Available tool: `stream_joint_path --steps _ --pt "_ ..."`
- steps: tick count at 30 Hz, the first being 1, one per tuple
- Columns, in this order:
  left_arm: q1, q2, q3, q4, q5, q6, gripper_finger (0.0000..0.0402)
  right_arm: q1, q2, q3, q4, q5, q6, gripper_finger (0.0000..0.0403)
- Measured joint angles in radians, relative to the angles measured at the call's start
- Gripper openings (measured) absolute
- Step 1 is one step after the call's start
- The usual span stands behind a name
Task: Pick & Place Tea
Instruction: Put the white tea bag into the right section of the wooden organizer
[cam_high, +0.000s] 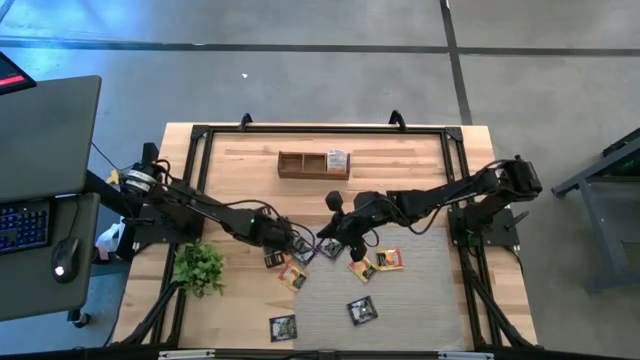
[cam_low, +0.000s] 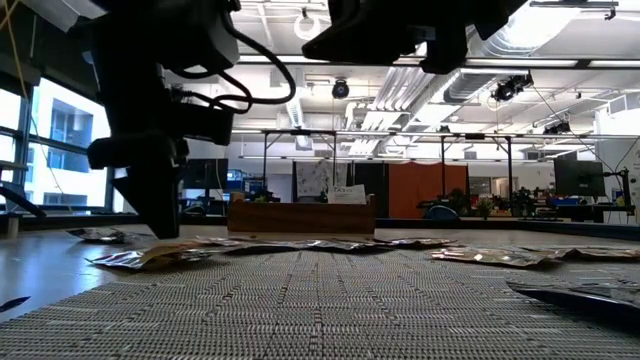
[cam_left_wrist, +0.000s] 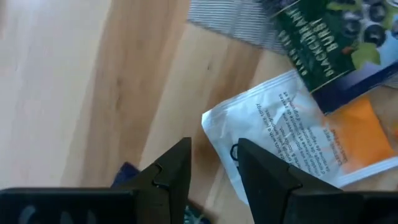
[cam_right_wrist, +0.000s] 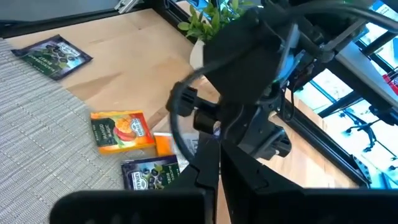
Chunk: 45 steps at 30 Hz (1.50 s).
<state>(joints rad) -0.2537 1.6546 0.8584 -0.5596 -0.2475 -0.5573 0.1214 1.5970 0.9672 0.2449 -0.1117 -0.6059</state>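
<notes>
While both arms reach in over the middle of the table (cam_high: 240, 300), a green plant (cam_high: 200, 267) is seen at the left edge, near the left arm's elbow. Just beyond it, the left gripper (cam_high: 297, 243) is lowered among a cluster of tea sachets (cam_high: 293, 276) at the left border of the grey woven mat (cam_high: 420, 275). From the left wrist view, its fingers (cam_left_wrist: 171, 171) are narrowly parted and nothing is held between them; a white-and-orange sachet (cam_left_wrist: 298, 134) lies just beside them, overlapped by a dark blackcurrant sachet (cam_left_wrist: 339, 46).

Close to the right, the right gripper (cam_high: 330, 238) is placed almost against the left one. In the right wrist view its fingers (cam_right_wrist: 208, 171) are seen pressed together, empty, and the left arm's wrist blocks most of what lies ahead. An orange-yellow sachet (cam_right_wrist: 121, 130) and a dark sachet (cam_right_wrist: 53, 53) are shown on the mat there.

Further sachets (cam_high: 361, 311) are scattered toward the near edge. A wooden box (cam_high: 313, 165) with one sachet upright in it stands at the far side.

From the low view, an office interior behind the table is visible.
</notes>
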Motion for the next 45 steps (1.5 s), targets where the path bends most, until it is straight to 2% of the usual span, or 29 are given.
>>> stream_joint_path --steps 4,7,10,14,18,21,23,25,27,29,32,34,36,39,42,45 --pt "0.034 -0.002 -0.052 0.006 0.029 -0.018 0.0108 0.000 0.000 0.000 0.001 -0.001 -0.001 0.0012" --pt "0.056 -0.003 -0.073 0.017 0.051 -0.018 0.0063 0.000 0.000 0.000 0.000 -0.001 -0.001 0.0012" --pt "0.071 -0.008 -0.072 -0.005 0.011 -0.010 0.0013 0.000 0.001 0.000 0.001 -0.001 -0.002 0.0012" --pt "0.073 -0.021 -0.031 -0.037 -0.042 0.056 0.0016 0.000 0.001 0.000 0.000 0.000 -0.004 0.0012" --pt "0.073 -0.017 0.061 -0.136 -0.109 0.131 0.0014 0.000 0.001 0.000 -0.012 0.005 0.000 0.0012" --pt "0.079 -0.021 0.151 -0.212 -0.207 0.193 0.0003 0.011 -0.013 0.000 -0.084 0.087 -0.005 0.0012" --pt "0.091 -0.020 0.199 -0.235 -0.253 0.246 0.0003 0.016 -0.056 0.000 -0.209 0.184 -0.023 0.0012" --pt "0.117 -0.021 0.241 -0.207 -0.288 0.319 0.0004 0.012 -0.114 0.000 -0.352 0.236 0.024 0.0012" --pt "0.153 -0.021 0.270 -0.171 -0.316 0.398 0.0004 -0.010 -0.174 0.000 -0.503 0.195 0.134 0.0012" --pt "0.196 -0.021 0.295 -0.095 -0.327 0.493 0.0004 -0.039 -0.221 -0.005 -0.601 0.095 0.240 0.0012" --pt "0.269 -0.022 0.329 0.035 -0.302 0.671 0.0004 -0.074 -0.295 -0.103 -0.566 -0.033 0.281 0.0012" --pt "0.320 -0.015 0.349 0.111 -0.269 0.792 0.0004 -0.096 -0.348 -0.204 -0.483 -0.058 0.283 0.0012" --pt "0.364 0.011 0.378 0.198 -0.256 0.886 0.0004 -0.135 -0.412 -0.292 -0.448 -0.017 0.272 0.0012" --pt "0.419 0.047 0.422 0.239 -0.256 0.988 0.0004 -0.209 -0.523 -0.381 -0.409 0.073 0.301 0.0012" --pt "0.460 0.110 0.476 0.279 -0.258 1.084 0.0004 -0.289 -0.630 -0.447 -0.395 0.079 0.343 0.0012" --pt "0.492 0.186 0.528 0.274 -0.274 1.106 0.0004 -0.357 -0.720 -0.498 -0.364 0.077 0.363 0.0012"
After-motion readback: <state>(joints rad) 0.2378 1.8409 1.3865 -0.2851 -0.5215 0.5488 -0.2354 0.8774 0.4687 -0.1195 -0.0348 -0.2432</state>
